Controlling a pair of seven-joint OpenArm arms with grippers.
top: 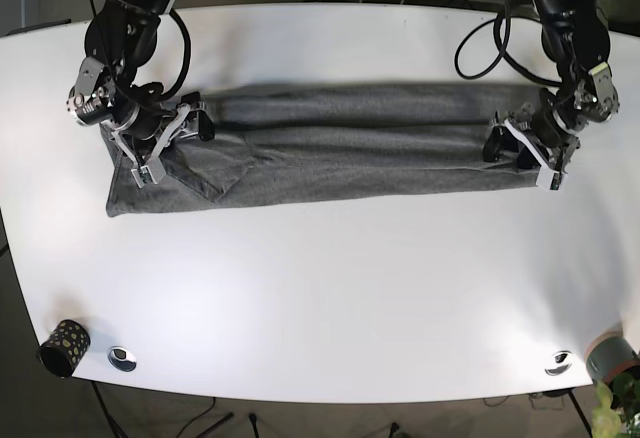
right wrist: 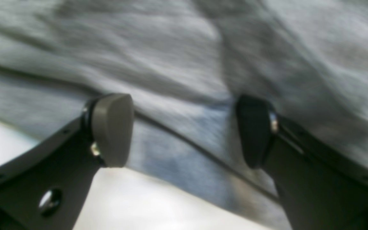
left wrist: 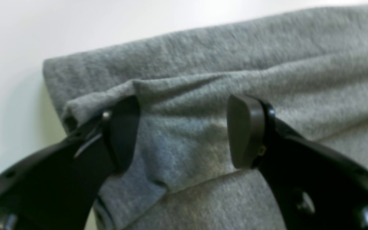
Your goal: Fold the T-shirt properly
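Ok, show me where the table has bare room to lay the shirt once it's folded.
The widest bare stretch of table runs between the T-shirt and the near edge. A narrower strip lies behind the shirt. It is crowded at both shirt ends, where the left gripper and right gripper sit open, and at the near-left corner by the patterned cup.

- I see both arms reaching down from the far side in the base view, one at each end of the spread.
- Left gripper (top: pixel 518 151): low at that view's right end, jaws apart; wrist cam shows both pads (left wrist: pixel 246 131) spread wide, nothing pinched between them.
- Right gripper (top: pixel 160 143): low at the other end, wrist angled inward, jaws also apart, pads (right wrist: pixel 112 129) clearly separated.
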